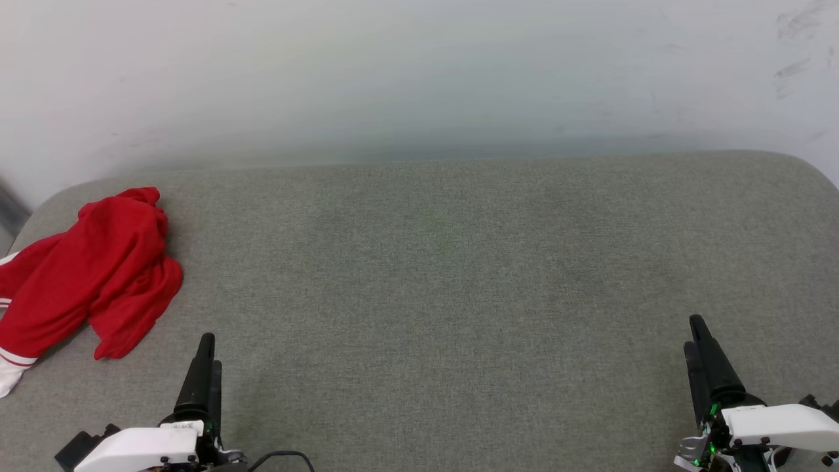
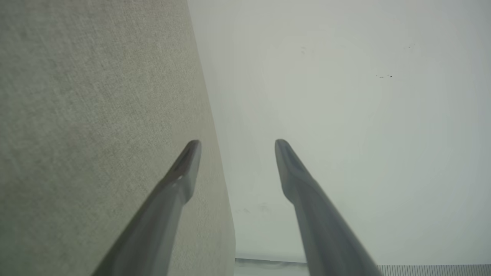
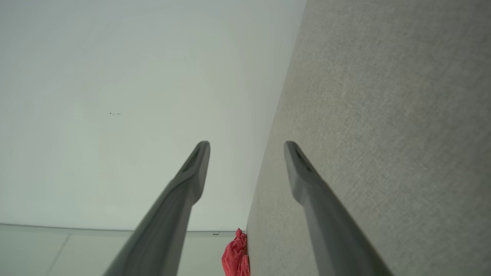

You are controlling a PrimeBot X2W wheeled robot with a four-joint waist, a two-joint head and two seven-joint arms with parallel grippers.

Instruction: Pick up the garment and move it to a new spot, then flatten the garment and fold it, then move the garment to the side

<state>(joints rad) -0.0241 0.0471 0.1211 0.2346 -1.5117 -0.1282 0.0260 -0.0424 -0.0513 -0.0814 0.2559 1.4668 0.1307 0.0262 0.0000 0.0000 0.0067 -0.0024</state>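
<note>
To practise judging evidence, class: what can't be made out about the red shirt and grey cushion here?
- Head view: shirt lies crumpled; its own folds hide any print, and the left edge cuts off part of it.
- Right wrist view: shirt is a small red lump, cut by the bottom edge.
- Head view: cushion runs past the bottom edge.
</note>
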